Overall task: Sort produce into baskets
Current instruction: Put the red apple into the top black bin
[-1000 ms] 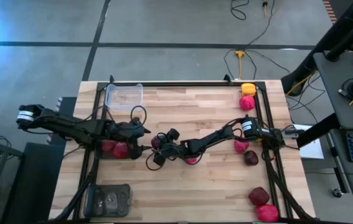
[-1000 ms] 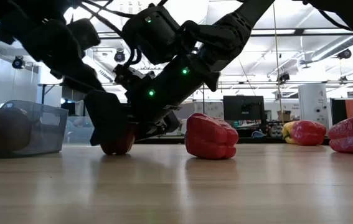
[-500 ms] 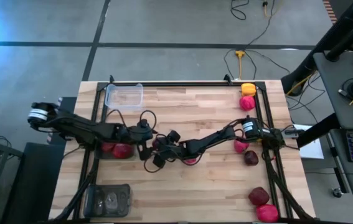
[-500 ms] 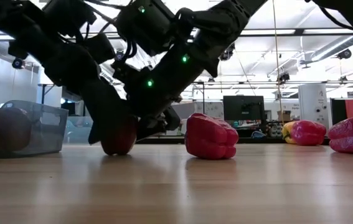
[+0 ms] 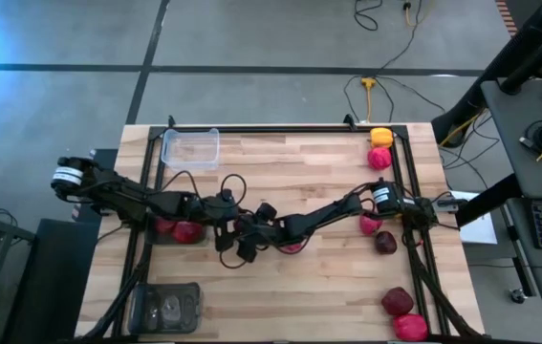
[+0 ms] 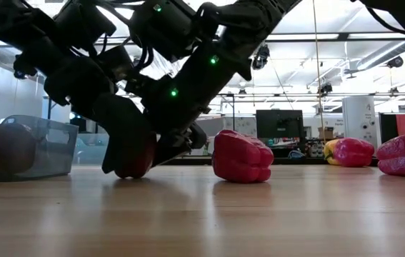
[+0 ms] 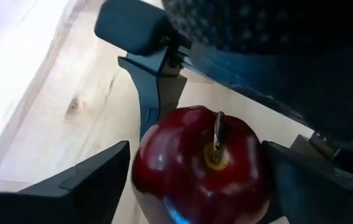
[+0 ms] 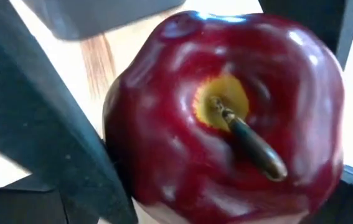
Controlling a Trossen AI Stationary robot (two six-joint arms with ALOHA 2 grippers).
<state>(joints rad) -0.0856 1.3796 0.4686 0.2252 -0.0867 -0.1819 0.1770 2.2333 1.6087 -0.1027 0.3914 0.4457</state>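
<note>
Both arms are crowding one dark red apple [image 7: 201, 165] mid-tabletop [image 5: 328, 172]. The left gripper [image 7: 195, 180], fingers wide, is straddling it, stem pointing up between them; the right gripper [image 8: 226, 186], also wide, is reaching in from three o'clock, equally near

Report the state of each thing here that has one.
left claw, open, straddling the apple
right claw, open, around the same apple
apple, resting on the table, not lifted
clear tub, upright, empty
red pepper, lying loose on the table
</note>
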